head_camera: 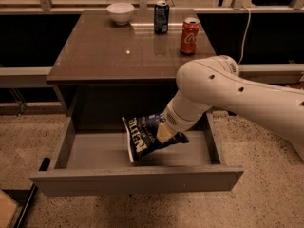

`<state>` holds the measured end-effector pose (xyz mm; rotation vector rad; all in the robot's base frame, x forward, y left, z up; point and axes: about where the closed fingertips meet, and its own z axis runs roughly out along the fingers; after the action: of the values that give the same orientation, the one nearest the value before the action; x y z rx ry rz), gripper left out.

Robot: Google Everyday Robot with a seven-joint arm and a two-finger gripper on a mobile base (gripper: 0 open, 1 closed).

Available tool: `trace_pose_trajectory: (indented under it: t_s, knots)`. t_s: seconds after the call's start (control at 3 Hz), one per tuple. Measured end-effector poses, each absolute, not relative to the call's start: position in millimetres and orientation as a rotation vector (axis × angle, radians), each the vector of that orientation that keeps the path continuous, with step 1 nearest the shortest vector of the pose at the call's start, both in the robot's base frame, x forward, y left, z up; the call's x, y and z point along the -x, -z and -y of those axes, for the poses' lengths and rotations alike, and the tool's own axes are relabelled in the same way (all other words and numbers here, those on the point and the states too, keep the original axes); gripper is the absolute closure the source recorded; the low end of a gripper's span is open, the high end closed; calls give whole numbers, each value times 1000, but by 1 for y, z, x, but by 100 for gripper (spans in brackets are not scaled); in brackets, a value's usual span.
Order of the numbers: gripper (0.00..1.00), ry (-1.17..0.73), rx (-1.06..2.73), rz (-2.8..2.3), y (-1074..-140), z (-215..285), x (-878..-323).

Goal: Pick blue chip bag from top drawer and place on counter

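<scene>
Holding the bag [142, 141] above the drawer [95, 152] floor, nearer its right edge.
Our gripper [164, 133] pinched it between both fingers; we judged it should rise past the counter [95, 56] front edge before moving in.

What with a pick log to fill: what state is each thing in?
top drawer: pulled open.
blue chip bag: tilted, gripped, within the drawer.
hand: over the drawer, shut on the bag.
red can: upright on the counter.
blue can: upright on the counter.
white bowl: upright on the counter.
</scene>
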<state>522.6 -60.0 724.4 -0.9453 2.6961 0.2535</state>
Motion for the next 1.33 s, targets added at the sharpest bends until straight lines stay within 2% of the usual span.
trace_pose_trajectory:
  t_s: [0.33,1.0,1.33]
  knots:
    - [100,-300,925,-2649,-733,65,-536]
    - [100,-467,927,-2438,-794,95,-599]
    - [100,-431,960,-2352,-839,97,-616]
